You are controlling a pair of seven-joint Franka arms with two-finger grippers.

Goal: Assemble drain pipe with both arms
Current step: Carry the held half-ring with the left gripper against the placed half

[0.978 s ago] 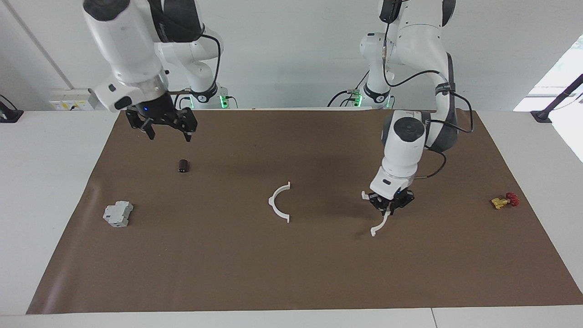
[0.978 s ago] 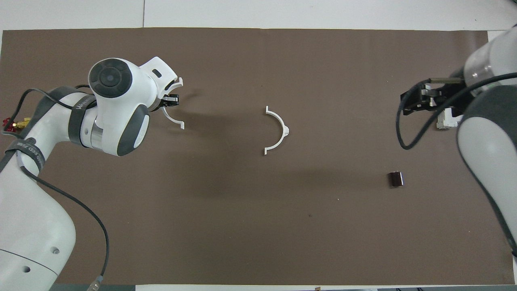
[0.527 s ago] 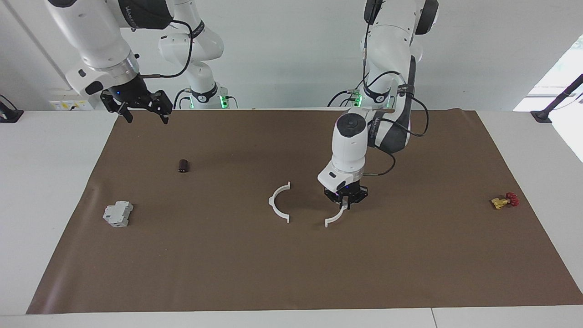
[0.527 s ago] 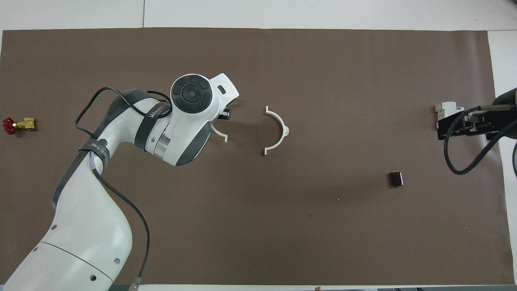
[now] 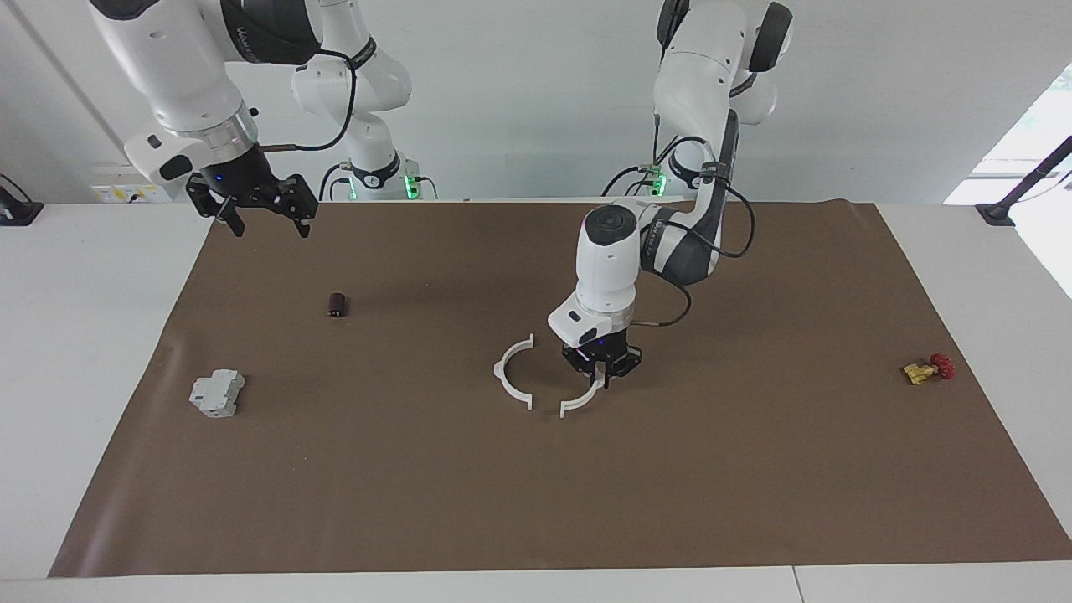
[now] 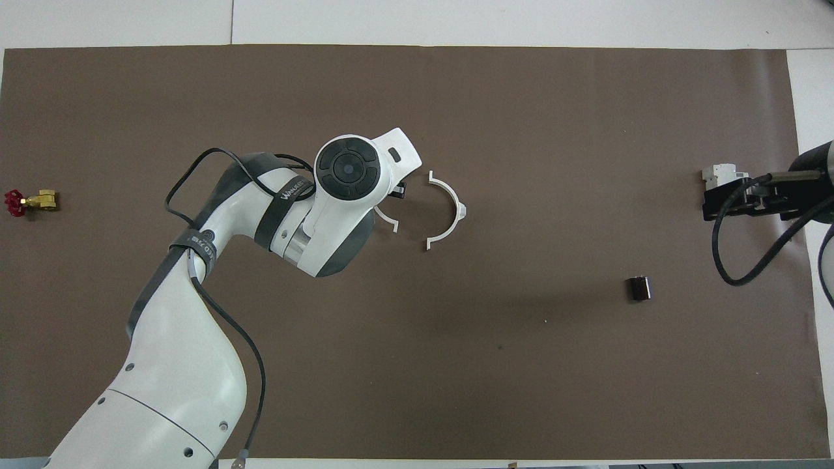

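Observation:
The drain pipe is in two white half-ring arcs. One arc [image 5: 508, 374] [image 6: 449, 210] lies flat on the brown mat [image 5: 536, 502] near the middle. My left gripper [image 5: 601, 368] [image 6: 399, 190] is shut on the other arc [image 5: 579, 400] [image 6: 386, 220], low over the mat just beside the lying arc. The two open sides face each other, with a small gap between their ends. The wrist hides most of the held arc from above. My right gripper [image 5: 268, 224] [image 6: 713, 207] waits open and empty, raised over the mat's edge at the right arm's end.
A grey boxy block [image 5: 217, 393] [image 6: 717, 174] and a small dark cylinder [image 5: 337, 305] [image 6: 638, 288] sit toward the right arm's end. A yellow piece with a red knob [image 5: 925, 369] [image 6: 29, 201] lies toward the left arm's end.
My left gripper has carried its arc across the mat toward the middle, up beside the lying arc. The right gripper drew back toward the mat's edge, then stayed nearly still.

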